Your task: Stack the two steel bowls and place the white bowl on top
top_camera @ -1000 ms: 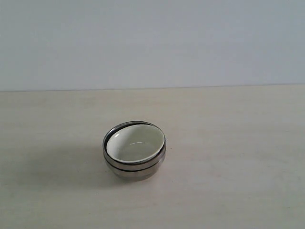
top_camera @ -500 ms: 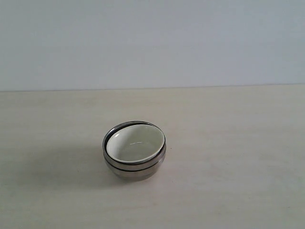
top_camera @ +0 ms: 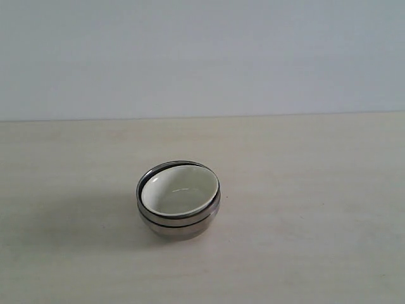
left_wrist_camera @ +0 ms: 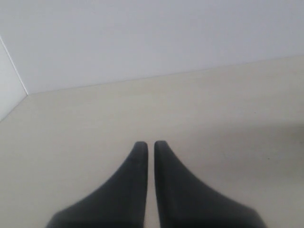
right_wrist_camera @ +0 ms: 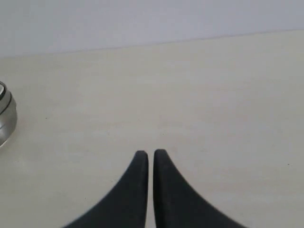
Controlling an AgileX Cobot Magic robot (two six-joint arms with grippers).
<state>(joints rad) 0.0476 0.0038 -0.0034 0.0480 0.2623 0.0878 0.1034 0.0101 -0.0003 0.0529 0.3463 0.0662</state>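
Observation:
The two steel bowls [top_camera: 179, 221] sit nested on the light table [top_camera: 304, 209], a little left of the middle in the exterior view. The white bowl [top_camera: 180, 191] rests inside them, tilted, its rim higher toward the back right. Neither gripper appears in the exterior view. In the left wrist view my left gripper [left_wrist_camera: 150, 144] is shut over bare table with nothing between its dark fingers. My right gripper [right_wrist_camera: 150, 153] is shut too, holding nothing; the steel bowl stack [right_wrist_camera: 5, 116] shows only as a sliver at the edge of the right wrist view, well apart from the fingertips.
A plain pale wall [top_camera: 202, 57] stands behind the table's far edge. In the left wrist view a wall corner [left_wrist_camera: 12, 76] shows near the table's end.

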